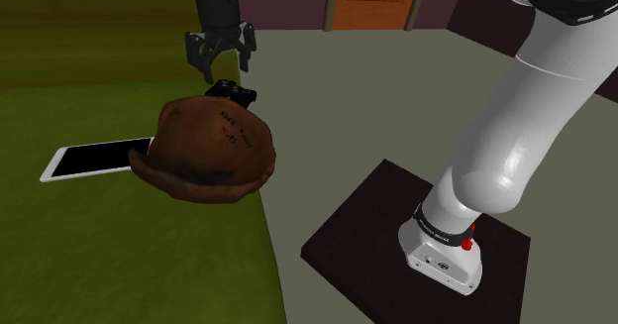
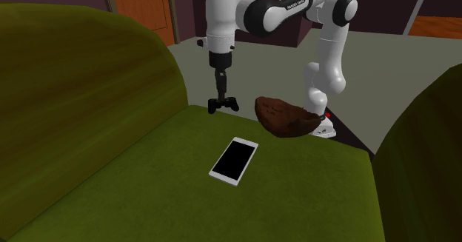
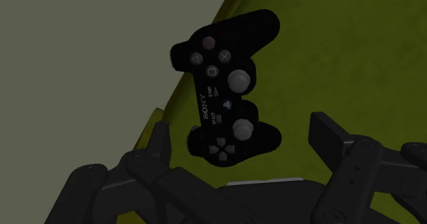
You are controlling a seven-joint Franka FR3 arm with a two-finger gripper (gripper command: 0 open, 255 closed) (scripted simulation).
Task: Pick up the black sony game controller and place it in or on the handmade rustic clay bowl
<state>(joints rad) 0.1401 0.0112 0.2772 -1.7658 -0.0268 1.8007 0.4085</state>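
The black Sony game controller (image 1: 233, 92) lies face up on the olive-green sofa seat (image 1: 119, 243), close to the seat's edge where the grey floor (image 1: 337, 104) begins, in the upper middle of the shoulder view. The claw (image 1: 226, 72) hangs straight above it with its two black fingers spread; in the wrist view the controller (image 3: 226, 92) sits beyond the claw (image 3: 241, 123), its sticks, buttons and white lettering plain to read, and neither finger (image 3: 159, 140) touches it. In the second exterior view the claw (image 2: 220, 94) points down from the white arm (image 2: 220, 18) at upper centre, with the controller (image 2: 224, 105) just under its tips. The brown, rough-surfaced bowl (image 1: 211, 152) rests on the seat just beside the controller, towards the shoulder view's bottom, at the same edge of the cushion; whether it stands upright I cannot tell. In the second exterior view the bowl (image 2: 287, 116) is to the right of the controller. A white-framed smartphone (image 1: 94, 160) with a black screen lies flat on the seat at the shoulder view's left, its near end reaching the bowl. The arm's base stands on a dark box (image 1: 347, 243) at lower right, and an orange door (image 1: 368, 0) shows at the top
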